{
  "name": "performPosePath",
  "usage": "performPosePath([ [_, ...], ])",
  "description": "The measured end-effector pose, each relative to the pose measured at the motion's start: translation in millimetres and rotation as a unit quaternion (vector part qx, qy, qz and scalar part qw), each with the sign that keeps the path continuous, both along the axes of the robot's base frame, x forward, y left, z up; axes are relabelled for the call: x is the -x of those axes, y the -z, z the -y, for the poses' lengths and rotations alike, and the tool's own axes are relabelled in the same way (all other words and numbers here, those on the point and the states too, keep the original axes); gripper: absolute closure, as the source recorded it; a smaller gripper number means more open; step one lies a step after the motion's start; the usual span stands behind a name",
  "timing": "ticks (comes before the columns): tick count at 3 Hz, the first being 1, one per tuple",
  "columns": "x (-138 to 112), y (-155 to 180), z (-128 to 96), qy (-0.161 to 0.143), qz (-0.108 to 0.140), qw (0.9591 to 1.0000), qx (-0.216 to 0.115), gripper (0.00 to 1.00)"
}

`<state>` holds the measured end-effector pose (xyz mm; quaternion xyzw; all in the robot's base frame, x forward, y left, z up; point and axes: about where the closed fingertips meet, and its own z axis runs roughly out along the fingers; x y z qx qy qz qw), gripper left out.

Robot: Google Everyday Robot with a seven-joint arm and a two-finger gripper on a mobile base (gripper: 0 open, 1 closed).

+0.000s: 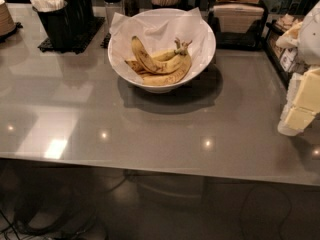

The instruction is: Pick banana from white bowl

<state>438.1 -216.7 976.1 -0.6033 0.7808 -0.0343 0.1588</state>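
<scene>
The white bowl stands at the back middle of the grey counter, with a crumpled white paper liner rising above its rim. Several bananas lie in it. The banana with heavy dark streaks lies on top at the left, curving up toward the bowl's back. Plainer yellow bananas lie under it, stems pointing up to the right. My gripper, white and pale yellow, hangs at the right edge of the view. It is above the counter, well to the right of the bowl and apart from it. It holds nothing that I can see.
Black cutlery holders with white utensils stand at the back left on a black mat. Shakers and a napkin dispenser stand behind the bowl. A rack of packets is at the far right. The counter's front edge runs across, with cables on the floor below.
</scene>
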Motion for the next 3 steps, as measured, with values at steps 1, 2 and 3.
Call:
performPosePath([
  [1,0.0,0.0,0.0,0.0,0.0,1.0,0.0,0.0],
  [2,-12.6,-7.0,-14.7,-0.032,0.014,0.999,-0.026,0.0],
  [3,-43.3,-18.1,-59.8,-0.118,0.018,0.9909,-0.062,0.0],
])
